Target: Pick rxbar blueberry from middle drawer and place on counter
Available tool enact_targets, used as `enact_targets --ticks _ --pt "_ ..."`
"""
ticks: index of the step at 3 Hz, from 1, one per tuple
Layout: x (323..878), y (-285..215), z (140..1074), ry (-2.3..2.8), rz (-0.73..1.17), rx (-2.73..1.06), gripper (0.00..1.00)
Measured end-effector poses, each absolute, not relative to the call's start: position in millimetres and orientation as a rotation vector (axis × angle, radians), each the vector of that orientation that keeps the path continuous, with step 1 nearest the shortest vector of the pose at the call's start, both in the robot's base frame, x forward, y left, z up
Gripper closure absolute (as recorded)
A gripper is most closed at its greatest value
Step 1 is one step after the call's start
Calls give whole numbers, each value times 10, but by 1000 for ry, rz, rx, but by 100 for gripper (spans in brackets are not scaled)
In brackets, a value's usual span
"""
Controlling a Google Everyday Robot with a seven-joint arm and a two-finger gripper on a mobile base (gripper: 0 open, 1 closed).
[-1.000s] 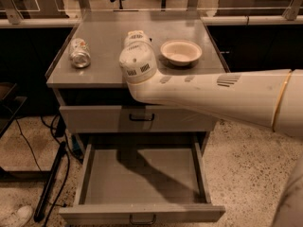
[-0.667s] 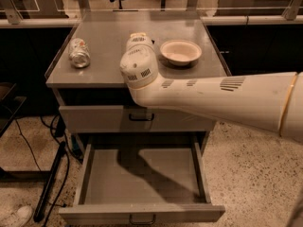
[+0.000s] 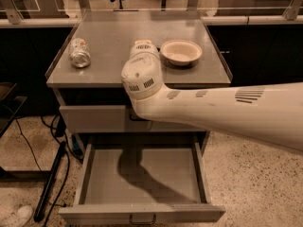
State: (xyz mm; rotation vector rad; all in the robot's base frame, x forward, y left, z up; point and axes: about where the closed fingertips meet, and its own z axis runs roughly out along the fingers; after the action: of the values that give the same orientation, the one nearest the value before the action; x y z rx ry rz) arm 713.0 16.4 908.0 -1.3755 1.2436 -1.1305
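Starting with the can [image 3: 79, 53]: crushed silver thing lying on the left side of the table, near the front edge.
Table [image 3: 109, 32]: flat grey cabinet top with low rims down the sides; it carries the can and the bowl.
Hand [image 3: 143, 48]: up over the middle of the table, between can and bowl, pointing away from the camera. The fat white wrist joint blocks the business end, which is shut, so honestly can't tell if it's holding something.
Top drawer [image 3: 90, 118]: pushed in, partly behind the arm.
Drawer [image 3: 142, 213]: the lower one, pulled well out toward the camera, small dark handle on the front. The arm's shadow falls across its grey floor.
Bar: can't spot it from this angle, so no idea where it sits.
Bowl [image 3: 181, 52]: pale, shallow, upright, just right of the hand on the table.
Arm [image 3: 227, 110]: thick white tube coming in from the right edge, crossing in front of the cabinet, then bending up toward the hand.
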Motion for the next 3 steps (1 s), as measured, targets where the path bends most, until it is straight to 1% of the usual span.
enact_targets --ticks 1,3 --pt "6853 133 8892 1331 -1084 -1362 100" --pt "6827 178 8811 1347 -1055 -1367 100"
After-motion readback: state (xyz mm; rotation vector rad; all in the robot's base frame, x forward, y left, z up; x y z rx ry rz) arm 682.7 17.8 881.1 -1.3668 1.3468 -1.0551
